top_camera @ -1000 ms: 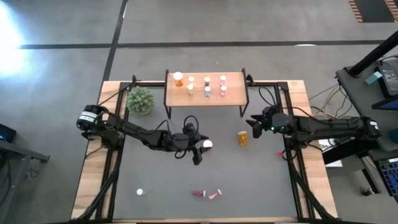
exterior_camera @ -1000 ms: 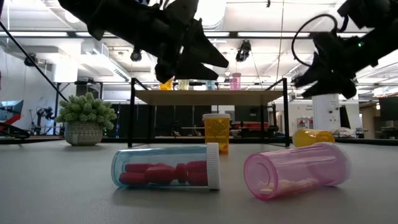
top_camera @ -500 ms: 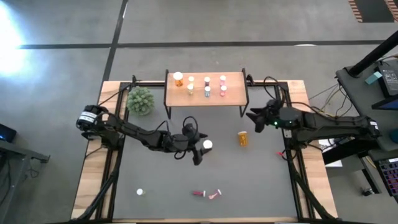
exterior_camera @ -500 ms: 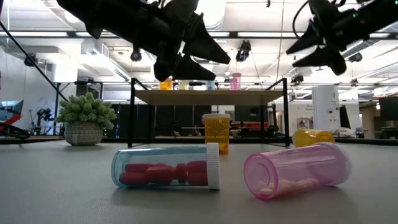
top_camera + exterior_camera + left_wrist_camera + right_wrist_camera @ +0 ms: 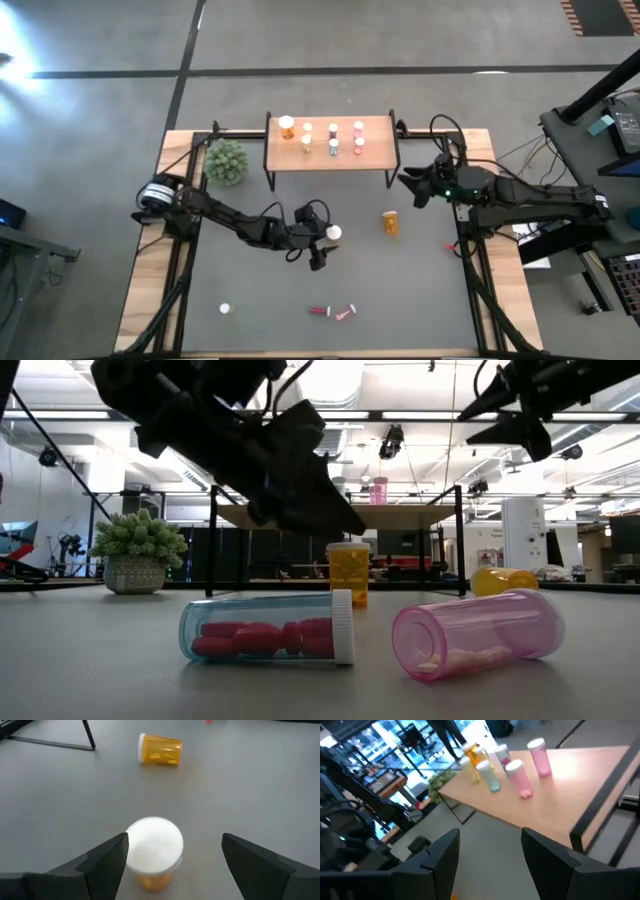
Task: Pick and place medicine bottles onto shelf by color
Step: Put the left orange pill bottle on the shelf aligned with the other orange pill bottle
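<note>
An upright orange bottle with a white cap stands on the table between the open fingers of my left gripper, close to one finger; it also shows in the high view. A second orange bottle lies on its side to the right. The light-wood shelf at the far edge carries several upright bottles. My right gripper is open and empty, raised beside the shelf's right end. A blue bottle of red pills and an uncapped pink bottle lie near the front edge. My left gripper comes at the upright orange bottle slanting down from above, one finger on either side of it. One finger stands right against the white cap's edge; I cannot tell whether it touches. The bottle stands upright on the table.
A green bushy plant stands left of the shelf. A loose white cap lies at the near left. The shelf's black legs stand behind the bottles.
My left gripper has come down and a little toward the near edge, around the upright orange bottle, which has stayed put. My right gripper has risen and gone toward the far edge, toward the shelf's right end.
</note>
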